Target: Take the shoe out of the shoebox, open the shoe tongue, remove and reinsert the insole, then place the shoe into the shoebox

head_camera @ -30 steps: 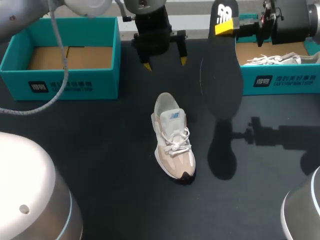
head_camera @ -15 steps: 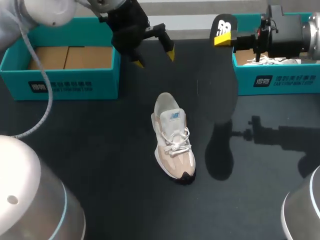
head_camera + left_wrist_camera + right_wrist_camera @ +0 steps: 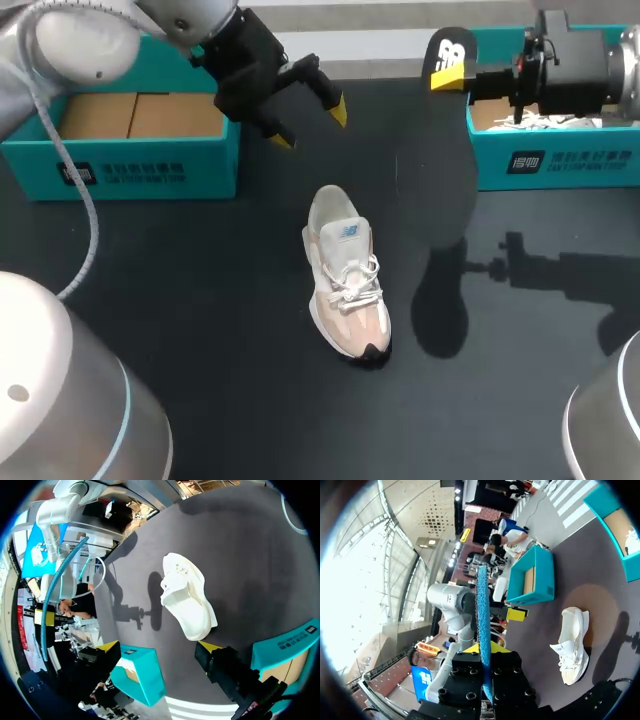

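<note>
A white and beige shoe [image 3: 346, 285] lies on the dark table, toe toward the front edge; both wrist views hold it too [image 3: 187, 600] [image 3: 572, 645]. My left gripper [image 3: 311, 123] hangs open and empty behind and left of the shoe's heel, its yellow fingertips [image 3: 210, 647] wide apart. My right gripper [image 3: 450, 72] is at the back right, shut on the heel end of a black insole [image 3: 447, 46] that hangs down from it. In the right wrist view the insole [image 3: 482, 625] stands edge-on between the fingers.
A teal shoebox [image 3: 140, 160] with a bare cardboard floor stands at the back left. A second teal shoebox [image 3: 560, 160] at the back right holds another white shoe [image 3: 545, 121]. The insole's shadow [image 3: 440, 310] falls right of the shoe.
My left arm has swung left from behind the shoe toward the left box, its open fingers turning. The insole in my right gripper has stayed nearly face-on in the head view.
</note>
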`<state>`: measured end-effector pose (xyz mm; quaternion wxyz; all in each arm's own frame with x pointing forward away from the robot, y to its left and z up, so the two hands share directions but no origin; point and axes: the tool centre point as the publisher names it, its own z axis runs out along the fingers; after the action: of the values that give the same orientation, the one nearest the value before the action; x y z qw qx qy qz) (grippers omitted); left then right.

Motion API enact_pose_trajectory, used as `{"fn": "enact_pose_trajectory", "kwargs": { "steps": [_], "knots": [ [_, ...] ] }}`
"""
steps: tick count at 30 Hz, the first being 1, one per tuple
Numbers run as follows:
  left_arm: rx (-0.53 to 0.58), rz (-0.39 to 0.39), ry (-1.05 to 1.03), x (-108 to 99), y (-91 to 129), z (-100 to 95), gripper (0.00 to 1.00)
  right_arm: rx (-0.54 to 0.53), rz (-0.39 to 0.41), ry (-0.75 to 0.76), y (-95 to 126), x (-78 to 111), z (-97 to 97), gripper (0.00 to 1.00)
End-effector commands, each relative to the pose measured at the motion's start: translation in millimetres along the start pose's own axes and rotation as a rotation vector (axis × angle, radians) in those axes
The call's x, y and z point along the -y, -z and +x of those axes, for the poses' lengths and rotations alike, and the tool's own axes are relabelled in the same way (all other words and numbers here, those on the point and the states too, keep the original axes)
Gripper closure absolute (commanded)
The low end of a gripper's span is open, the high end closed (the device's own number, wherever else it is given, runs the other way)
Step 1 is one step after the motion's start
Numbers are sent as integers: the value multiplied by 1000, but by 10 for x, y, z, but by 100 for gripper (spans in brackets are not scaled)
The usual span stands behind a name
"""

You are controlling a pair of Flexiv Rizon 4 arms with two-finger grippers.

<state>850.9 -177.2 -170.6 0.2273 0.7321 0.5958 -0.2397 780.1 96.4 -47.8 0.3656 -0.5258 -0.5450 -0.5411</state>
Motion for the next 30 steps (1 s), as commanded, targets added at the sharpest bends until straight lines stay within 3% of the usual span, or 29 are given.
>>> {"fn": "enact_pose_trajectory", "kwargs": {
  "steps": [1,7,13,19,30],
  "knots": [
    [281,-64,-7,170,-124,66,0,-25,-28,-39,-36,-90,-68,100],
    [468,-129,6,248,-129,36,0,-66,1,-102,-86,-325,-169,100],
    [614,-166,73,284,-39,18,0,-102,29,-203,-216,-501,-413,100],
    [662,-191,82,354,24,-111,0,-133,41,-255,-430,-600,-563,100],
    [740,-245,74,364,4,-278,3,-169,60,-324,-838,-545,-734,100]
  ]
}}
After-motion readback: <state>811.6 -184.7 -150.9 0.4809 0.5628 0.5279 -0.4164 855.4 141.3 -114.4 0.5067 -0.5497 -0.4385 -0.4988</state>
